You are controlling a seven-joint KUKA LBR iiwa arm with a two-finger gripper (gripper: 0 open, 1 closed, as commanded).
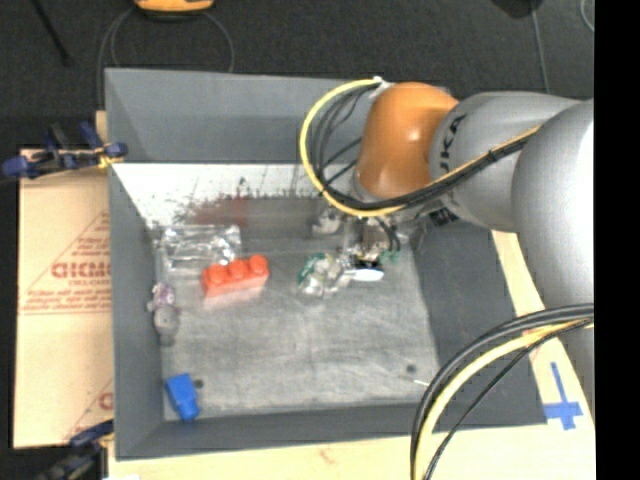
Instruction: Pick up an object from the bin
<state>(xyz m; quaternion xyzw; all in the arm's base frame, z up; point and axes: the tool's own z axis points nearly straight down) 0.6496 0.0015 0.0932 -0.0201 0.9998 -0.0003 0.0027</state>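
Nearest us the arm's orange cover (400, 148) hides much of the pincer (362, 251), which sits just beside a crumpled clear-and-green thing (325, 276) in the middle of the bin (330, 363), right of a red block (236, 275), and we cannot tell whether it is spread or pressed together.

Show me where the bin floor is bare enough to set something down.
Bare: the broad near stretch of floor, right of the blue block. Crowded: far left, around the orange brick, clear packet and pale figure; also under the gripper.
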